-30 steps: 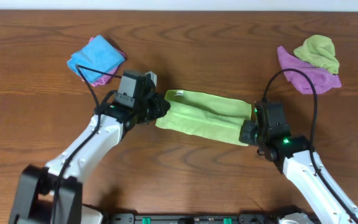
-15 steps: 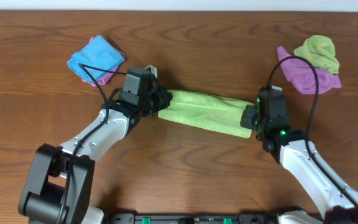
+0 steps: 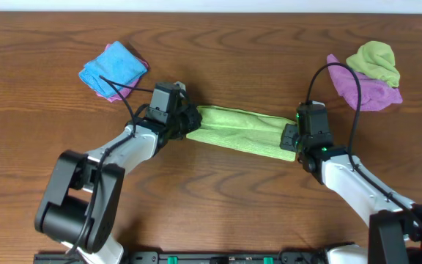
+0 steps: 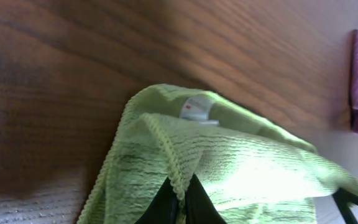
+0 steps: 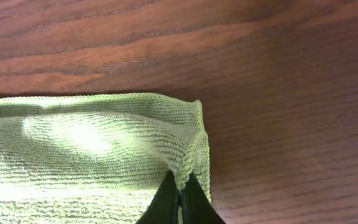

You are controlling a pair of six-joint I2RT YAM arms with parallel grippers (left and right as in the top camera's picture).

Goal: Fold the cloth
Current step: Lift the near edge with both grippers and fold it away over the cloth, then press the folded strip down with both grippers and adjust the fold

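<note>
Cloth (image 3: 240,130) of green ribbed fabric, doubled into a long narrow strip, flat on the table (image 3: 42,139) near its middle. Long axis left to right, right end slightly nearer than the left. White label (image 4: 197,108) at the left end, on the far edge of the lower layer. Lower layer showing just beyond the hem of the upper one at that end.

Left gripper (image 3: 190,122) at the left end of the strip, pinched together on the hem of the upper layer. In the left wrist view, dark fingertips (image 4: 163,205) meeting around a raised ridge of that hem. Right gripper (image 3: 289,138) at the right end, clamped the same way on the corner hem. In the right wrist view, edge bunched up between the two tips, corner just to the right of them. Both arms reaching in from the near side of the table.

Far left: blue cloth (image 3: 110,71), folded, resting on a pink cloth (image 3: 128,91). Far right: purple cloth (image 3: 357,92) with a crumpled light green cloth (image 3: 376,60) on its far part. Both piles well apart from the strip and from the grippers.
</note>
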